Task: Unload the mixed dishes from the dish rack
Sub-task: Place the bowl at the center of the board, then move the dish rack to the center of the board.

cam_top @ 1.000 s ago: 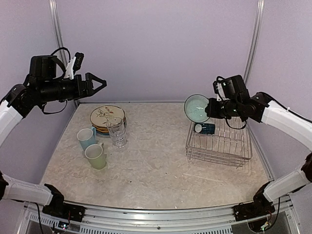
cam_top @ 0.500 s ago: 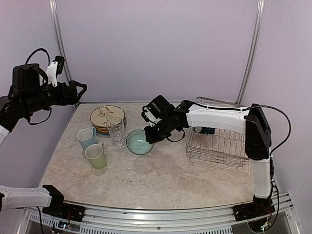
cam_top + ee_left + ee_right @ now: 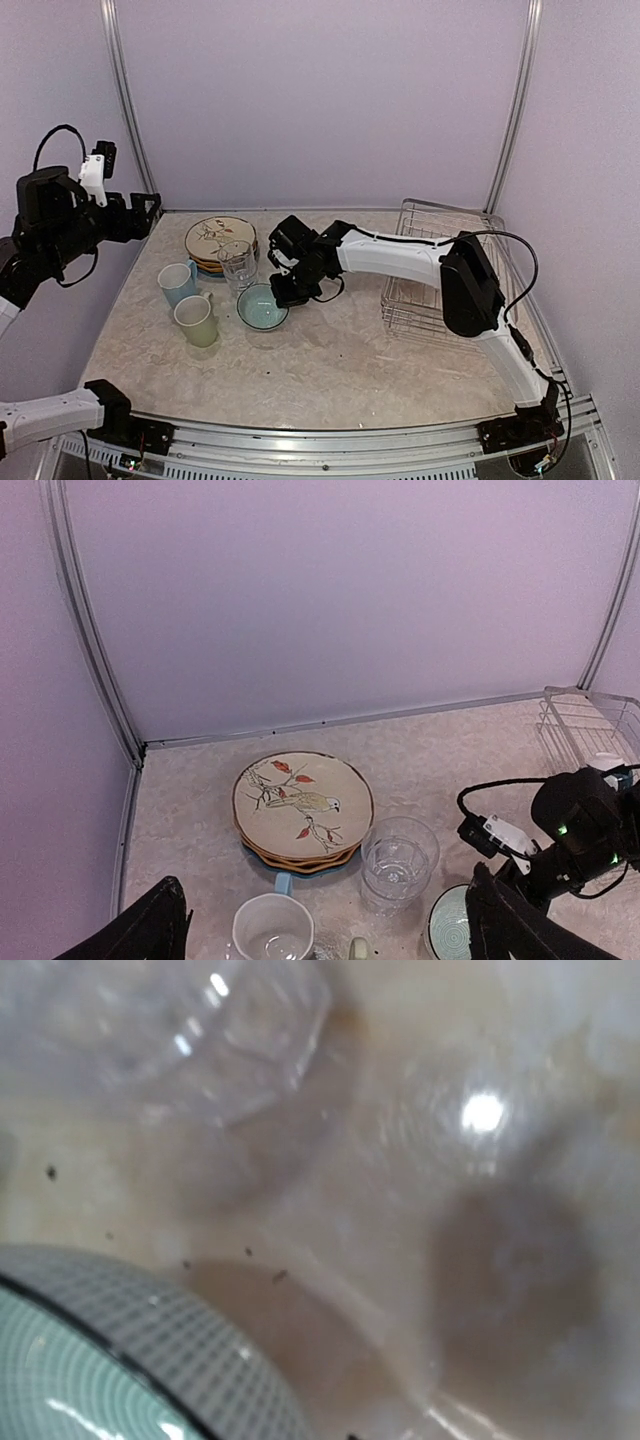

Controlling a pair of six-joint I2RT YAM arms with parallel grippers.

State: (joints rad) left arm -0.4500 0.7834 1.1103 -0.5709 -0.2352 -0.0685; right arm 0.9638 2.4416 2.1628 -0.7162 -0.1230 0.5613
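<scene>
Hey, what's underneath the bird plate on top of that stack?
Only rims show beneath the bird plate: a yellow-orange plate, then a blue plate lowest. Their faces are covered, so patterns or extra plates between them are hidden.

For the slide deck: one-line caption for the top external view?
Right gripper holds teal bowl beside tumbler and stacked plates; left gripper open, raised.

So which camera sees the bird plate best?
The left wrist view: the plate faces it, bird and leaves clear. The top external view shows it smaller, partly behind the glass. The right wrist view misses it.
</scene>
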